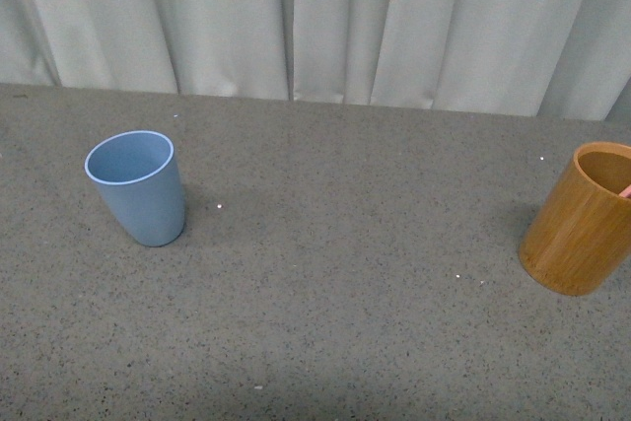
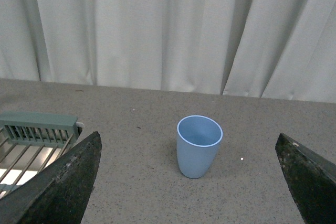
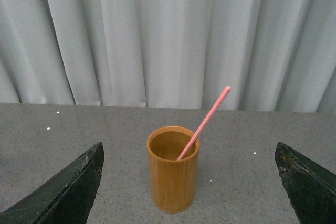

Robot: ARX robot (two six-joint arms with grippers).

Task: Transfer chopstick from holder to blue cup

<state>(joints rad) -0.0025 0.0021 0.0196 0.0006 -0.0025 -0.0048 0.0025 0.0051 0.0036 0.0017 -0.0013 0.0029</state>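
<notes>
The blue cup [image 1: 137, 187] stands upright and empty at the left of the grey table; it also shows in the left wrist view [image 2: 198, 146]. The orange-brown holder [image 1: 583, 219] stands at the right edge of the front view. In the right wrist view the holder [image 3: 172, 171] holds one pink chopstick [image 3: 206, 120] leaning out over its rim. My left gripper [image 2: 191, 182] is open, short of the cup, which sits between its fingers [image 2: 63, 182]. My right gripper [image 3: 190, 184] is open, short of the holder. Neither arm shows in the front view.
A pale curtain [image 1: 315, 17] hangs behind the table's far edge. A grey-green rack over a metal grid [image 2: 37, 129] shows beside the left gripper in the left wrist view. Speckled grey tabletop [image 1: 355, 273] lies between cup and holder.
</notes>
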